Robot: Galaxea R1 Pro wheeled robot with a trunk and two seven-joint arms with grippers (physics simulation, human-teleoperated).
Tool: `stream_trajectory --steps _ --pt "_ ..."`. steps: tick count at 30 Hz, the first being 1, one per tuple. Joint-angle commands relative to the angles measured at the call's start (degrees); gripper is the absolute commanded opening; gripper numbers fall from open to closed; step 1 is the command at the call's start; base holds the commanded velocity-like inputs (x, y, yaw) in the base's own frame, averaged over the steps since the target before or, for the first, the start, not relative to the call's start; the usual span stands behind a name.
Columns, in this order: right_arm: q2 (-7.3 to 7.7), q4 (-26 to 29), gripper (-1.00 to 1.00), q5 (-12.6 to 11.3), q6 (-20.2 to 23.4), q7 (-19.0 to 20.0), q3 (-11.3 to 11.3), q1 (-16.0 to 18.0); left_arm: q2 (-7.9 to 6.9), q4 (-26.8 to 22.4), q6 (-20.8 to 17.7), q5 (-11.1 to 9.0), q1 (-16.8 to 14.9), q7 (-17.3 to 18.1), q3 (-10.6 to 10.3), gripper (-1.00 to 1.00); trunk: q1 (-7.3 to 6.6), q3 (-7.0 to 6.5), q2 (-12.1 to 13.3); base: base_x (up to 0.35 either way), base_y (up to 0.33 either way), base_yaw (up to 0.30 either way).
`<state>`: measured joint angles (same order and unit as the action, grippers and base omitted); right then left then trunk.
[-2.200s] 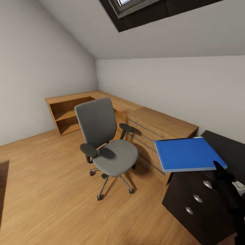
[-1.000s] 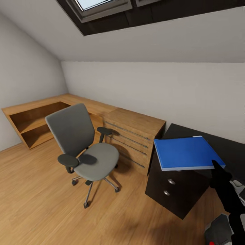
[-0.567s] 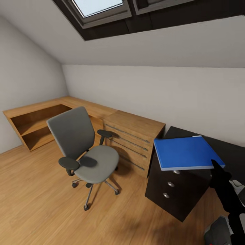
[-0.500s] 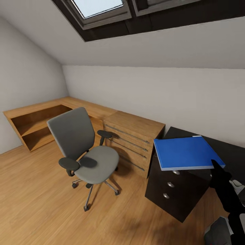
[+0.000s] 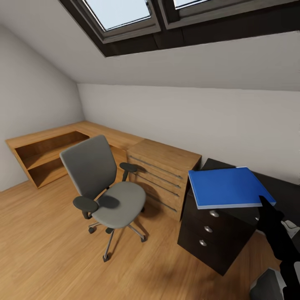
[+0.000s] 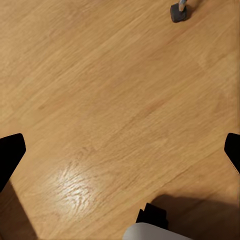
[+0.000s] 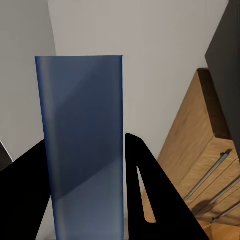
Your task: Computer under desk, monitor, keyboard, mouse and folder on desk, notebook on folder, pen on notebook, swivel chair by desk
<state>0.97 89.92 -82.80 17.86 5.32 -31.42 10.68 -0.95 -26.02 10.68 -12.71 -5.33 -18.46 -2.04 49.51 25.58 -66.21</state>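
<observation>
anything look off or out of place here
The large flat bright blue folder is held in the air by the right end effector, above the black desk's end, not lying on it. Nothing looks spilled or damaged.

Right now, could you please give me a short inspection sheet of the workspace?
Surface: desk, black top, held folder over its near corner.
Job's things: folder held level in the right gripper; swivel chair empty, standing apart from the desk.
Clutter: nothing seen.
Grippers: right shut on the folder; left gripper open over the wooden floor.
Cables: nothing seen.
Surroundings: wooden drawer cabinet, skylight.
</observation>
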Motion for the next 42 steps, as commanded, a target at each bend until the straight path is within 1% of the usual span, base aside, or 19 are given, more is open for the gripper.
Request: stream_trajectory --steps 1,8,12,13,18,19,20,21,24,27,30,42 --pt "-0.01 0.0 -1.0 -0.4 0.4 0.0 -0.1 0.0 -0.02 0.1 0.5 -0.5 0.0 -0.1 -0.3 1.0 -0.23 -0.13 0.4 0.0 0.0 -0.012" --pt "0.06 -0.1 -1.0 -0.3 0.1 -0.2 -0.3 0.0 0.02 0.2 0.7 -0.5 0.0 0.2 -0.4 1.0 -1.76 -1.39 3.2 0.0 0.0 -0.213" --pt "0.08 -0.2 -1.0 -0.2 -0.3 -0.3 -0.4 0.0 0.84 1.8 0.7 -0.4 0.0 0.2 -0.8 1.0 -2.64 -2.11 4.8 0.0 0.0 -0.26" --pt "0.1 -0.3 -1.0 -0.2 -1.1 -0.5 -0.4 0.0 1.11 2.6 0.7 -0.3 0.0 0.2 -0.9 1.0 -2.86 -2.29 5.2 0.0 0.0 -0.265" --pt "0.24 -0.7 -1.0 -0.2 -4.6 -2.1 -0.3 0.0 1.51 3.6 0.5 -0.3 0.0 0.3 -0.9 1.0 -3.96 -3.19 7.2 0.0 0.0 -0.267" --pt "0.28 -1.0 -1.0 -0.2 -5.5 -2.3 -0.3 0.0 1.7 4.1 0.4 -0.3 0.0 0.4 -1.1 1.0 -4.18 -3.37 7.6 0.0 0.0 -0.268" --pt "0.3 -1.3 -1.0 -0.2 -6.1 -2.5 -0.3 0.0 2.2 4.8 0.4 -0.3 0.0 0.4 -1.3 1.0 -4.4 -3.55 8.0 0.0 0.0 -0.269" --pt "0.28 -1.7 -1.0 -0.2 -6.8 -2.6 -0.3 0.1 3.28 5.7 0.3 -0.3 0.0 0.4 -1.7 1.0 -4.62 -3.73 8.4 0.0 0.0 -0.269" --pt "0.21 -1.9 -1.0 -0.2 -7.4 -2.7 -0.3 0.1 3.86 6.2 0.3 -0.3 0.0 0.4 -1.8 1.0 -5.28 -4.27 9.6 0.0 0.0 -0.269" --pt "0.08 -1.9 -1.0 -0.1 -9.6 -2.7 0.0 0.1 4.32 6.4 0.6 -0.2 0.0 0.4 -1.9 1.0 -5.28 -4.27 9.6 0.0 0.0 -0.269" --pt "0.02 -1.8 -1.0 -0.1 -10.8 -2.7 0.2 0.1 4.75 6.4 0.8 -0.2 0.0 0.4 -1.8 1.0 -5.28 -4.27 9.6 0.0 0.0 -0.269" --pt "0.0 -1.8 -1.0 0.2 -12.2 -2.7 0.1 0.1 4.97 6.4 0.8 -0.2 0.0 0.4 -1.8 1.0 -5.28 -4.27 9.6 0.0 0.0 -0.27"
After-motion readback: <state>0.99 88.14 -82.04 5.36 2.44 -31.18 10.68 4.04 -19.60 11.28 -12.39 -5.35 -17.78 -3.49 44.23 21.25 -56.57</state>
